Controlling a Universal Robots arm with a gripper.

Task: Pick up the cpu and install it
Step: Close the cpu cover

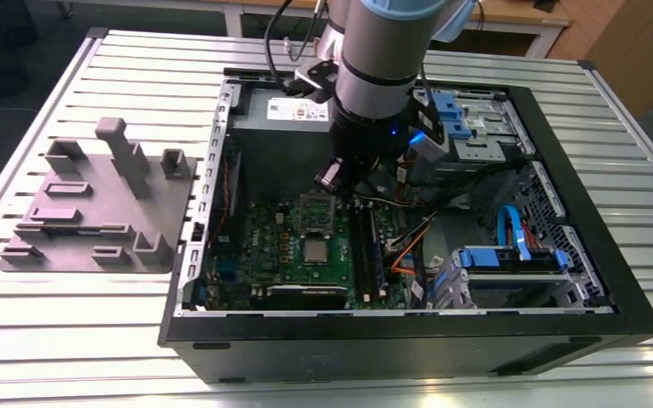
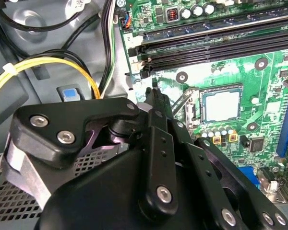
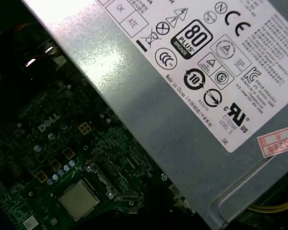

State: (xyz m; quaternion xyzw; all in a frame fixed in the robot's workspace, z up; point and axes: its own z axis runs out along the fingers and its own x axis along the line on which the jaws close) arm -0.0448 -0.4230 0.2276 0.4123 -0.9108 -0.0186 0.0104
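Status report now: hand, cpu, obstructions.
Hand above the motherboard, gripper shut and empty. Cpu lying on the board, untouched. Cables beside the arm, none over the cpu.

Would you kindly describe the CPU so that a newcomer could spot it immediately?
Look inside the open black computer case, on the green motherboard on its floor. The cpu is the small flat square chip with a silvery metal top, unlike the larger grey power supply box.

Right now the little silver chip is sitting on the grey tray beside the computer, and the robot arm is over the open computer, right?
Not quite. The little silver chip is not on the grey tray; it lies on the green board inside the open computer, as the exterior view and both wrist views show. The robot arm is indeed over the computer.
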